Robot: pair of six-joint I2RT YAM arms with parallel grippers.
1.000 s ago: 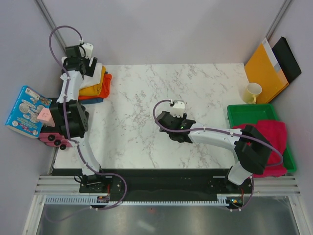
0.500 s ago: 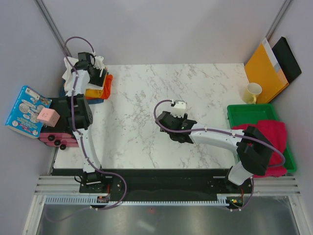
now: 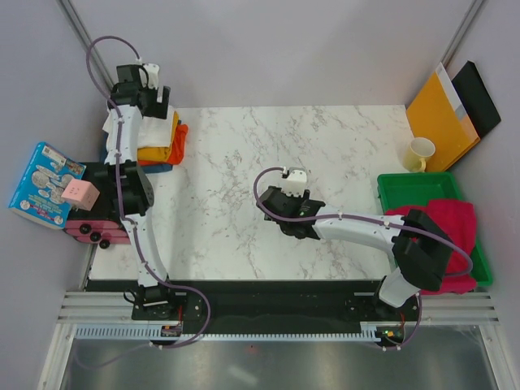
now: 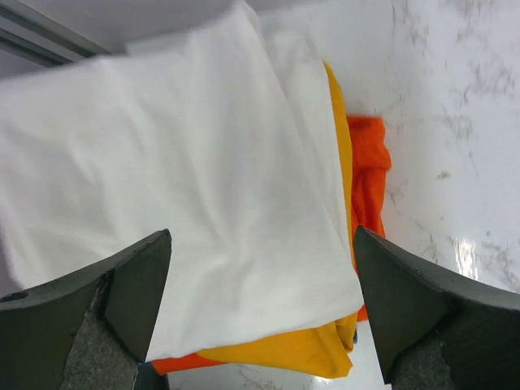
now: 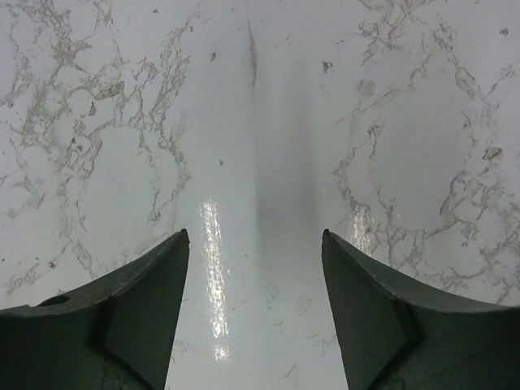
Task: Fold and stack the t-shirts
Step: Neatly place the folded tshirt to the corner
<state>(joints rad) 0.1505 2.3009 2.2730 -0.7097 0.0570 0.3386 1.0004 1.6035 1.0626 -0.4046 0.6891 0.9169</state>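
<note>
1. The left wrist view shows the stack's layers up close. The white t-shirt [image 4: 187, 179] lies folded on top, with the mustard t-shirt [image 4: 321, 353] under it and the orange t-shirt [image 4: 370, 162] poking out at the side. The top view adds an edge of the blue t-shirt [image 3: 156, 167] at the bottom.
2. The left pincer [image 4: 262, 236] hangs over that stack, released, its fingers spread wide above the white cloth.
3. Only the top view shows the crimson-pink t-shirt [image 3: 447, 231], crumpled across the green tray [image 3: 406, 187] at the right edge, well apart from the stack.
4. The right pincer [image 5: 253, 236] is also released. Its wrist view shows only glossy marble below it.
5. The stack sits at the far-left corner of the table [image 3: 244, 146], and a wide stretch of marble lies between it and the right pincer near the middle.
6. Grey walls close in the table. A pale mug [image 3: 421, 153] and an orange-yellow envelope [image 3: 439, 114] stand at the far right, and a printed box [image 3: 45, 183] lies beyond the left edge.
</note>
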